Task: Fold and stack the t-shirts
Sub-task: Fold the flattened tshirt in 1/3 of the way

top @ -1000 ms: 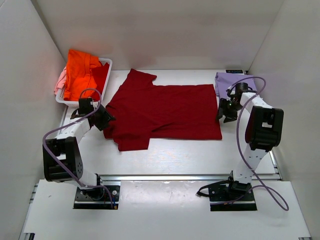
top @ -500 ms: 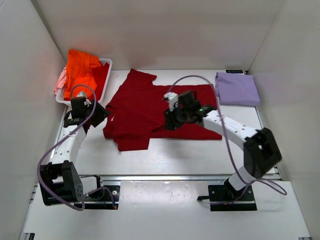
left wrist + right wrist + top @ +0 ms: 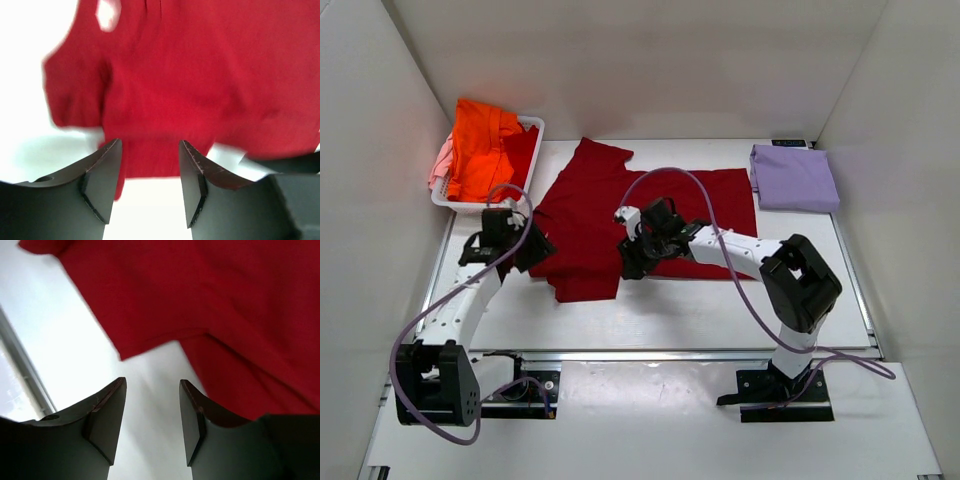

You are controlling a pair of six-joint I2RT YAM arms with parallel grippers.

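DESK-TOP LAUNDRY: A large dark red t-shirt (image 3: 590, 200) lies spread across the middle of the desk (image 3: 670, 310), plain and matte, one flap reaching toward the near edge. The left gripper (image 3: 150, 145) hovers at the shirt's left edge, jaws spread and empty. The right gripper (image 3: 152, 385) hangs over the near hem, jaws likewise spread, pinching nothing. The cloth looks light, soft and limp, likely to sag and crease, so hems and corners seem the surest places to take hold. A lavender t-shirt (image 3: 795, 178) sits folded at the far right corner. An orange t-shirt (image 3: 480, 140) and a pale pink t-shirt (image 3: 440, 160) are heaped in the white basket (image 3: 533, 125) at the far left corner.
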